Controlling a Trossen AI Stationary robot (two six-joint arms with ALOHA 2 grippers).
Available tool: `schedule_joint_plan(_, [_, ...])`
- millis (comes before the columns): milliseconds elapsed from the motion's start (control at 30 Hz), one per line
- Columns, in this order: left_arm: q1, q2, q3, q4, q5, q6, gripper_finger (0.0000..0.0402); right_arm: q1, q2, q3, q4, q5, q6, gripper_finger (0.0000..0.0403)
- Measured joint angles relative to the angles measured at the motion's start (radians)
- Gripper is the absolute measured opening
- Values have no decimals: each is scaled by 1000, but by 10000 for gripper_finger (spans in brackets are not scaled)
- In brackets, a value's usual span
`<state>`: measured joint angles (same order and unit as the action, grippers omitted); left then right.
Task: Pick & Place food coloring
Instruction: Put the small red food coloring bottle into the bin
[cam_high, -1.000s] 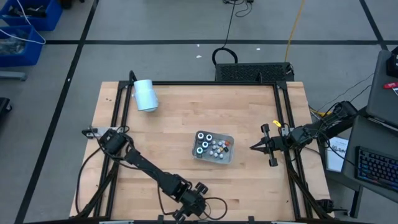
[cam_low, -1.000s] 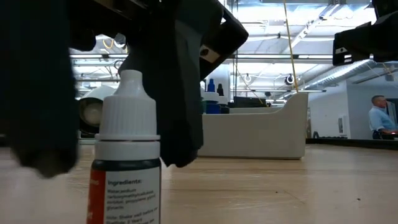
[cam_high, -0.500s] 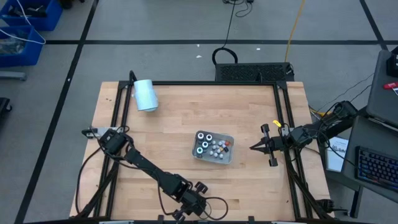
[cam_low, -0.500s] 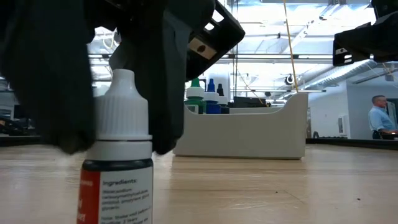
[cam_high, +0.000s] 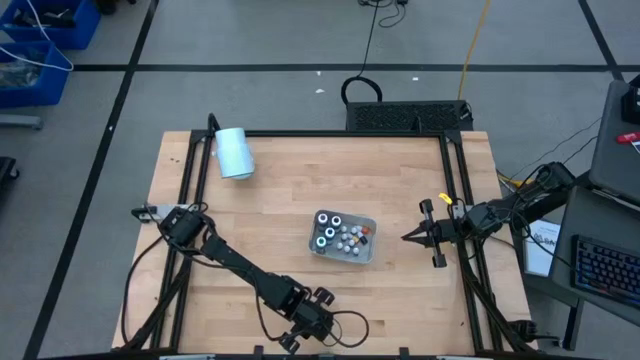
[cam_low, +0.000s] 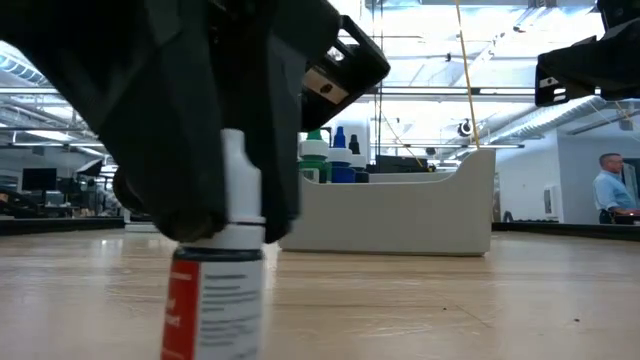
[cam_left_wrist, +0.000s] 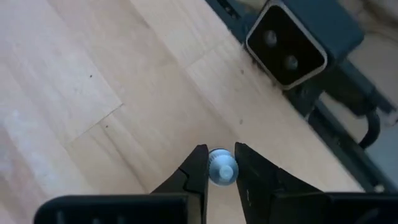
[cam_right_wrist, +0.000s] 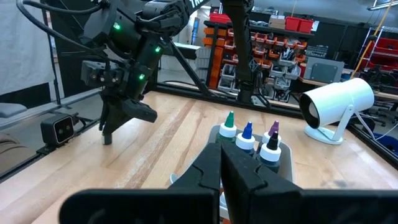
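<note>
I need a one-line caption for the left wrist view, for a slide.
Left gripper closing around a white-capped food coloring bottle standing on the wooden table.

The left arm stretches from its base at the table's left edge down to the near edge, wrist bent steeply downward; the left gripper (cam_left_wrist: 220, 168) has its two dark fingers (cam_left_wrist: 194, 171) pressed against either side of a bottle cap; the right arm reaches in from the right edge, level above the table; the right gripper (cam_right_wrist: 222, 163) points left, fingers together.
</note>
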<state>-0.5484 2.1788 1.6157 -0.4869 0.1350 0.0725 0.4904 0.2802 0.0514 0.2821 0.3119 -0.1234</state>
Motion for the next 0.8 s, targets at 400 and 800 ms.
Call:
schedule_joint_plan(400, [28, -22, 185, -237, -58, 90, 59, 0, 0, 0, 0, 0, 0, 0])
schedule_joint_plan(800, [162, -22, 527, -496, -77, 280, 59, 0, 0, 0, -3, 0, 12, 0])
